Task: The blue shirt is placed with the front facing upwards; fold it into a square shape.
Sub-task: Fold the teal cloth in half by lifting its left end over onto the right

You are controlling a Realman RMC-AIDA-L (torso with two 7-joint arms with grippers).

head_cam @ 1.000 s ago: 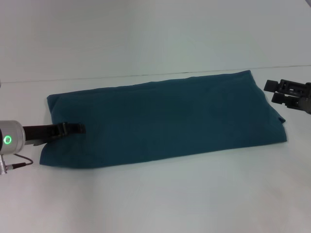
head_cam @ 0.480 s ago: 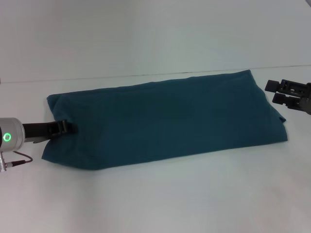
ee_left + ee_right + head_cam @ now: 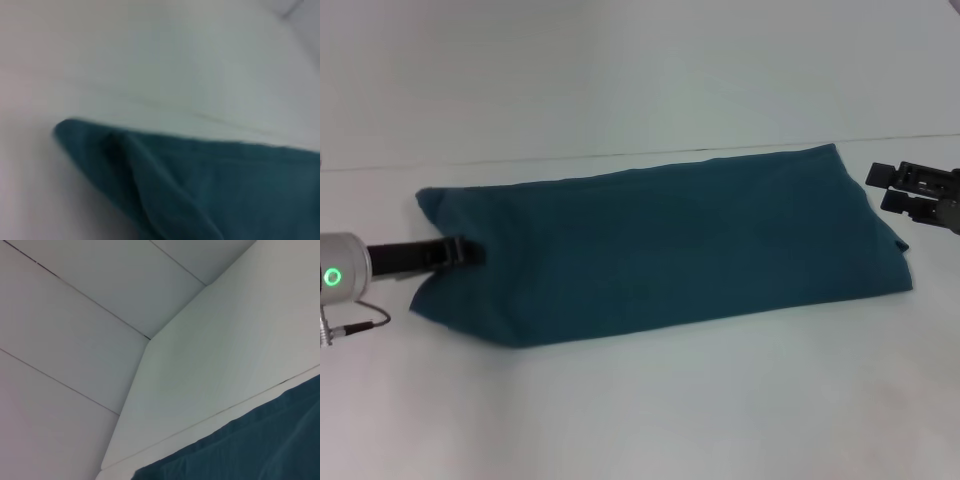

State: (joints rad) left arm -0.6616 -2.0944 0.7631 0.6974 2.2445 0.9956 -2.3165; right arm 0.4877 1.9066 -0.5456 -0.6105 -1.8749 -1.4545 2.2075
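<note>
— Head view first: what do you have in front of you?

— You have the blue shirt [image 3: 660, 245] lying folded into a long band across the white table [image 3: 640, 400], running from the left side to the right, its right end a little farther from the robot than its left. No lettering shows on the upper face (only plain cloth).

— Where is your left gripper?

— Your left gripper [image 3: 470, 251] reaches in from the left edge and sits at the shirt's left end, its dark fingers pressed together on the cloth there; the nearby corner of the fabric looks slightly lifted and tucked. Your left wrist view shows that same end of the shirt, with a raised fold beside its rounded corner.

— And the right one?

— Your right gripper [image 3: 888, 188] hangs just beside the shirt's right end, apart from the cloth, jaws parted and holding nothing. Its wrist view shows the shirt's edge against the table and wall panels beyond.
</note>
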